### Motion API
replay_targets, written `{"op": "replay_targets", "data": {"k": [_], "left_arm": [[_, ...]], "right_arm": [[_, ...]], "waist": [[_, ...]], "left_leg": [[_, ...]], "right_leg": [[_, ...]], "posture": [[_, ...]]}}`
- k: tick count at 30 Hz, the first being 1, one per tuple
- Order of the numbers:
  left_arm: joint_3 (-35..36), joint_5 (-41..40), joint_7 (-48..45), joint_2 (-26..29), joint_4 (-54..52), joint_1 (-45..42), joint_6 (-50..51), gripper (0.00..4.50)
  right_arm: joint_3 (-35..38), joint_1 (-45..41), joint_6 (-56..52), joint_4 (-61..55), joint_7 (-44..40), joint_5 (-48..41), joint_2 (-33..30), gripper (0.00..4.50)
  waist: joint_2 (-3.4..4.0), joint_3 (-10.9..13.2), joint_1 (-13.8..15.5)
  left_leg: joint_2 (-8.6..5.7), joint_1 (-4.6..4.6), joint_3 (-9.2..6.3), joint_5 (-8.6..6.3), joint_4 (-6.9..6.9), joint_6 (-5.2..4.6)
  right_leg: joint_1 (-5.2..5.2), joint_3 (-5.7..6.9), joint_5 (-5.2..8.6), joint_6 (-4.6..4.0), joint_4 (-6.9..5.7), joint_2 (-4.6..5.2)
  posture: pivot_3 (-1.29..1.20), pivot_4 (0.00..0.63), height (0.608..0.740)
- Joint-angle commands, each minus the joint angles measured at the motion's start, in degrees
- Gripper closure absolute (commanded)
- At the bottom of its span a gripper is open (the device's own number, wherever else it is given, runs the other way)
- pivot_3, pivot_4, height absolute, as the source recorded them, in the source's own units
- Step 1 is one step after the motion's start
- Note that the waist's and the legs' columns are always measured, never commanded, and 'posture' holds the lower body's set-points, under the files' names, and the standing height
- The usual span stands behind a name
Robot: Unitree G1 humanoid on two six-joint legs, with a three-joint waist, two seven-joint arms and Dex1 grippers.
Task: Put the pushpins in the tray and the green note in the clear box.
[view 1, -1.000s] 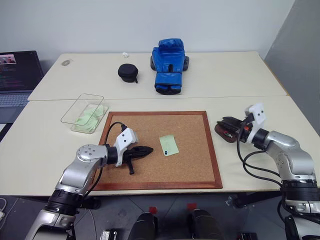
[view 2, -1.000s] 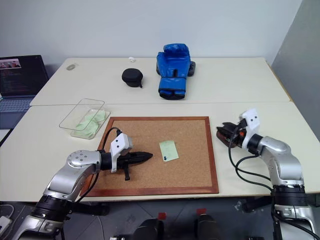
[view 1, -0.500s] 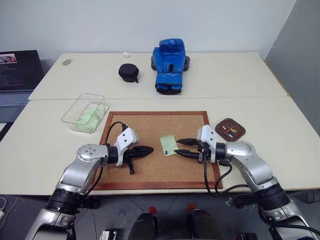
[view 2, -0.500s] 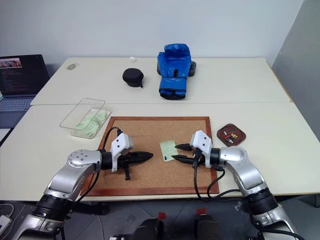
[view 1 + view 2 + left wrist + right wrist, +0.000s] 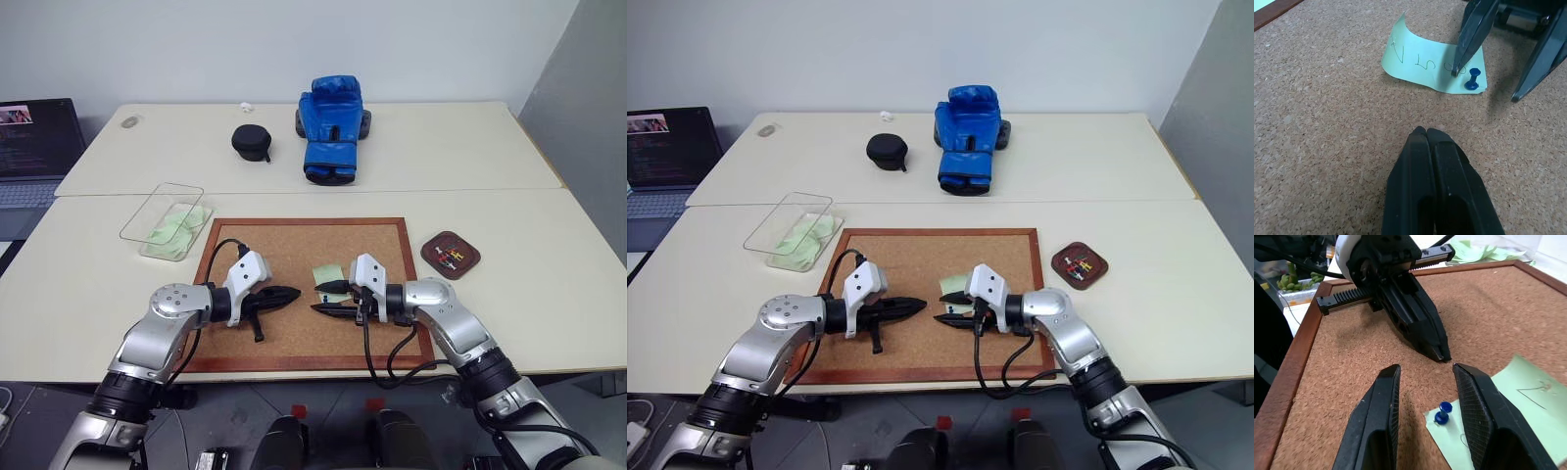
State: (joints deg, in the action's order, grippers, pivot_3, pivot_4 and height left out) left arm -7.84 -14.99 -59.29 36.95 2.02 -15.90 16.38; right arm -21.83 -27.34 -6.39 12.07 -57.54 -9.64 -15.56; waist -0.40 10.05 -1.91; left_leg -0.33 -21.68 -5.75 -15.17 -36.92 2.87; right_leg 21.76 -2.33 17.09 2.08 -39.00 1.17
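Note:
The pale green note [image 5: 324, 273] lies on the cork board, pinned by a blue pushpin [image 5: 1472, 80] near one corner. My right gripper [image 5: 315, 298] is open and low over the board, its two fingers on either side of that pushpin [image 5: 1441, 412]; one fingertip [image 5: 1455, 72] hovers above the note. My left gripper [image 5: 297, 293] is shut and empty, pointing at the note from a short way off. The dark reddish tray [image 5: 469, 258] sits right of the board with small coloured pushpins [image 5: 448, 257] in it. The clear box [image 5: 147, 211] stands at the board's far left corner.
The wood-framed cork board [image 5: 284, 245] fills the near middle of the table. Several green slips [image 5: 176, 228] lie in the clear box. On the far table are a blue boxing glove [image 5: 330, 127] and a black round case [image 5: 251, 142]; a laptop [image 5: 29, 147] is far left.
My right arm has swung left from the tray across the board and lowered its open fingers around the blue pushpin. The left arm has not moved.

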Motion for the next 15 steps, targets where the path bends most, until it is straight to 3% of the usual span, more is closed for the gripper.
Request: {"op": "replay_targets", "data": {"k": [1, 4, 9, 15], "left_arm": [[-1.28, 1.95, -0.11, 1.22, 0.71, 2.12, 1.74, 4.5], [-1.13, 2.01, -0.18, 1.23, 0.61, 2.23, 1.86, 4.5], [-1.27, 2.08, -0.22, 1.01, 0.5, 2.12, 2.02, 4.5], [-1.57, 2.18, -0.32, 0.76, 0.8, 1.62, 1.91, 4.5]], "right_arm": [[0.65, -1.19, 1.67, 1.75, -0.41, 0.58, 0.61, 2.71], [1.39, -1.39, 1.36, 2.52, -0.61, 0.1, 0.76, 2.71], [1.68, -1.57, 1.84, 3.17, -0.99, 0.17, 0.68, 3.67], [1.68, -1.9, 2.38, 3.86, -0.55, 0.66, 0.88, 4.48]], "waist": [[0.0, 0.0, -0.01], [0.0, 0.0, -0.09], [0.0, 0.0, -0.13], [0.0, 0.0, -0.13]], "left_leg": [[0.01, 0.0, 0.0, 0.0, 0.0, 0.0], [0.01, 0.01, -0.01, 0.0, 0.02, 0.0], [0.01, 0.02, 0.01, 0.0, 0.01, 0.0], [0.01, 0.02, 0.0, 0.0, 0.02, 0.0]], "right_leg": [[0.0, 0.01, 0.0, 0.0, 0.0, 0.0], [0.02, 0.02, 0.0, 0.0, -0.01, -0.03], [0.01, 0.0, 0.0, 0.0, -0.01, -0.03], [0.01, 0.01, 0.0, 0.0, -0.01, -0.03]], "posture": [[0.0, 0.15, 0.74], [0.0, 0.15, 0.74], [0.0, 0.15, 0.74], [0.0, 0.15, 0.74]]}}
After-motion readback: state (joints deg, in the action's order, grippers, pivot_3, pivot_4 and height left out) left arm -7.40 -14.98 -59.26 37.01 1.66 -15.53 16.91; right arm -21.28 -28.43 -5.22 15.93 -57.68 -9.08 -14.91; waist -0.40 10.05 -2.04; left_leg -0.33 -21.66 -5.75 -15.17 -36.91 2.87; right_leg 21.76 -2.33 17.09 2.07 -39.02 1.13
